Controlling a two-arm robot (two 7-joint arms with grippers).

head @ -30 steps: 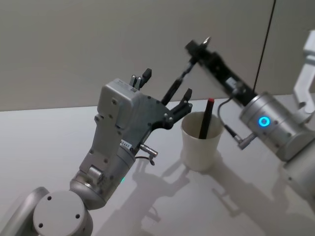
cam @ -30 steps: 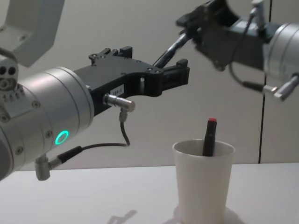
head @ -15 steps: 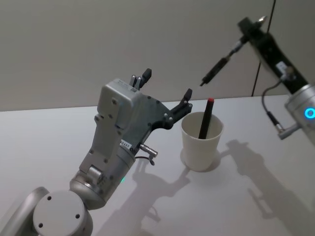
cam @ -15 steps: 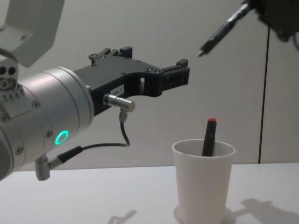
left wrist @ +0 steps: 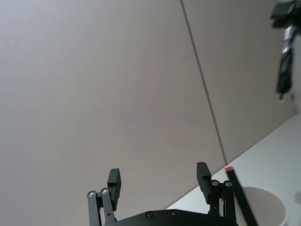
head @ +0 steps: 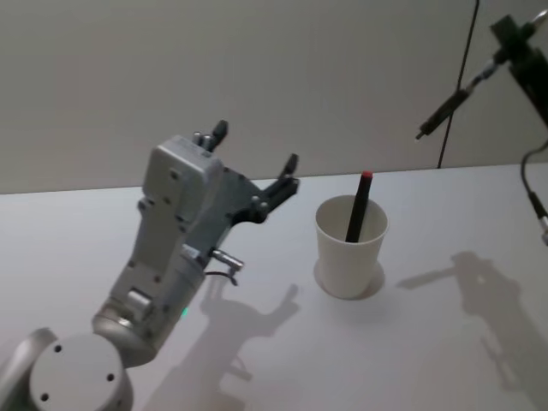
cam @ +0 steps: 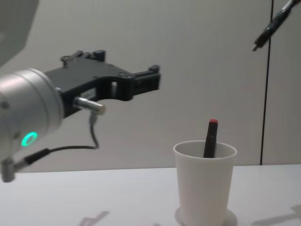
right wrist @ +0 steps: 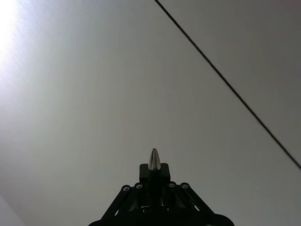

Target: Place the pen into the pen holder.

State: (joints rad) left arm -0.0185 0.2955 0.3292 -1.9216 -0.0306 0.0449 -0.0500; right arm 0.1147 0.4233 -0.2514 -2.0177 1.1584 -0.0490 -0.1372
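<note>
pen holder (head: 351, 248): looked like plain white paper, matt, smooth wall with a rolled rim
pen (head: 358, 205): black barrel, looked like plastic with a dull sheen; red cap end
left gripper (head: 255, 163): fingers of matt black plastic or coated metal, small bright screws at the joints
left arm housing (head: 175, 214): brushed silver-grey metal, satin finish
table (head: 282, 360): smooth pale top, matt, took soft shadows
wall (head: 257, 77): flat grey panel, matt
right gripper (right wrist: 153, 175): matt black fingers round a polished metal tip
</note>
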